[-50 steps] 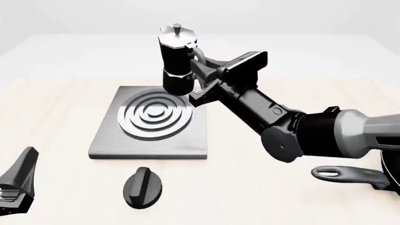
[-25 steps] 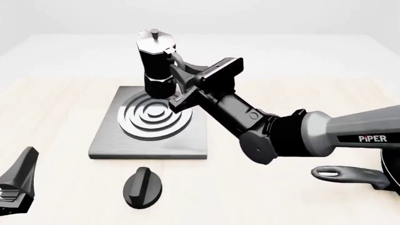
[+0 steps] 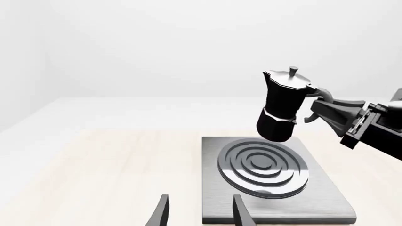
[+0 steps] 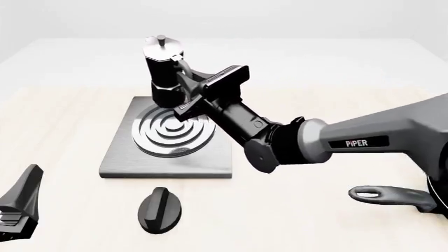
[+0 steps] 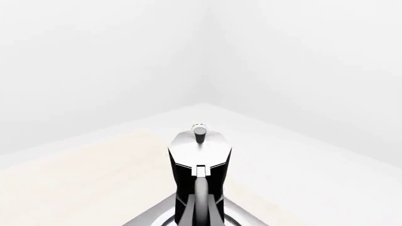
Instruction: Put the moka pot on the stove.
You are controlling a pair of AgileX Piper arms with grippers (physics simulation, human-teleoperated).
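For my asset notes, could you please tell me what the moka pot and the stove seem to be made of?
Moka pot: apparently black enamelled or painted metal, glossy facets; silver-grey lid looks like brushed aluminium. Stove: seemingly brushed dark-grey metal slab, with polished silver and black burner rings.

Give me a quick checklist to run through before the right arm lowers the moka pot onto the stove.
1. Grip on the handle: the right gripper holds the moka pot by its side handle. Ok.
2. Pot upright: near upright in the front view, tilted in the left wrist view. Not ok.
3. Pot over the burner rings: above their far edge, not the centre. Not ok.
4. Pot off the stove: a gap shows under its base in the left wrist view. Ok.
5. Left gripper out of the way: near the front edge of the table, open. Ok.
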